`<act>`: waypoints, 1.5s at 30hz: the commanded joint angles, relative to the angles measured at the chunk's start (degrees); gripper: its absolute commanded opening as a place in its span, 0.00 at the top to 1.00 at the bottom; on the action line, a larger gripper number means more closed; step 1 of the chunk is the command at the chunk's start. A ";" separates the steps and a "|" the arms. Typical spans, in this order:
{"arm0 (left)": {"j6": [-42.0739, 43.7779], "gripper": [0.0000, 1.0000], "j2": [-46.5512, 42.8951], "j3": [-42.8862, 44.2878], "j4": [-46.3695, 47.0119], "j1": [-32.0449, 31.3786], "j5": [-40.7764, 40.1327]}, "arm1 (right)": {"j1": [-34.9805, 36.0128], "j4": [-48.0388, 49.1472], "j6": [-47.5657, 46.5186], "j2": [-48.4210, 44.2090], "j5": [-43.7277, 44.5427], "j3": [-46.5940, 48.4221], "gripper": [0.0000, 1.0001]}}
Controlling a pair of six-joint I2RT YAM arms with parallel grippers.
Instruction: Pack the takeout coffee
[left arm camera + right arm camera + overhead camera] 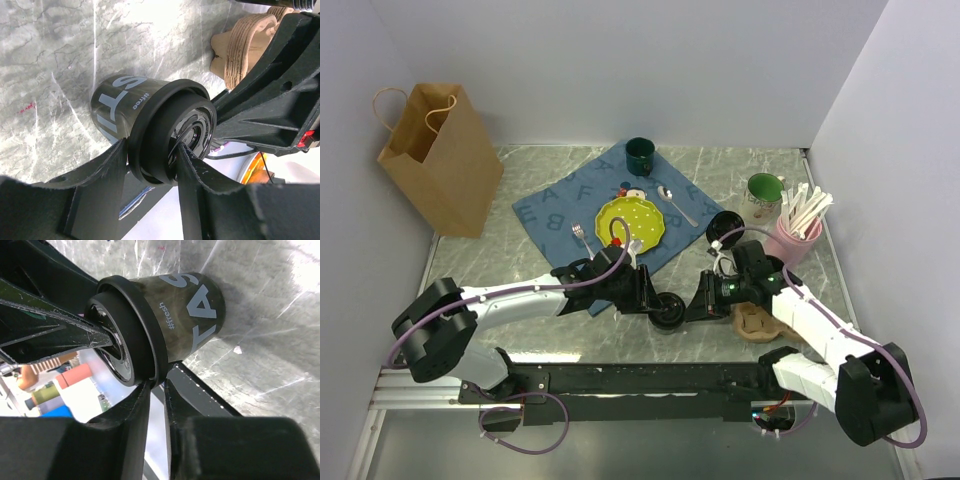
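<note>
One paper bag (440, 160) stands open at 10 o'clock on the tabletop (570, 345), well apart from the work. Near 6 o'clock, the left gripper (650, 303) has its fingers (100, 185) clasped on the lid (152, 142) of a coffee cup (668, 313) from both sides. Whether the cup's base rests on the tabletop I cannot tell. From the cup's 3 o'clock, the right gripper (695, 303) comes in, its fingers (130, 435) drawn to a slit and pinching the lid's rim. Further toward 3 o'clock lies the pulp carrier (757, 325), partly under the right arm. A second coffee cup (723, 228) stands apart at 1 o'clock.

This looks like a handover from left to right on the way to the carrier. Next, the left fingers should release only once the right pinch is firm. The cup must then travel upright, since a rim grip could pull the lid off.
</note>
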 commanded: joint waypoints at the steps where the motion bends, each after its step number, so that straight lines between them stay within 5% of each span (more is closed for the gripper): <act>1: -0.48 0.54 6.45 -4.28 -12.75 -2.47 -5.35 | 1.28 2.32 0.91 0.81 5.47 -4.39 0.80; 13: -3.38 0.56 7.41 -4.72 -13.63 -4.06 -5.87 | 1.81 1.97 4.78 1.08 18.31 -8.79 0.87; 18: -2.77 0.55 6.45 -1.39 -16.61 -4.23 -7.01 | 1.63 -2.84 -0.22 -1.73 11.66 -0.11 0.73; 24: 0.66 0.47 5.83 6.96 -22.41 -4.32 -8.50 | 1.55 -10.94 -3.13 -2.00 7.42 13.87 0.58; 35: 5.93 0.32 3.11 22.34 -32.35 -4.23 -12.37 | 1.63 -14.19 -3.66 -3.23 7.94 18.54 0.55; 37: 7.24 0.17 3.02 25.58 -33.75 -4.23 -13.34 | 1.46 -15.08 -4.01 -3.32 7.95 20.47 0.54; 45: 14.19 0.15 4.34 33.16 -35.08 -4.23 -15.01 | 1.63 -23.24 -5.51 -6.21 12.06 27.67 0.54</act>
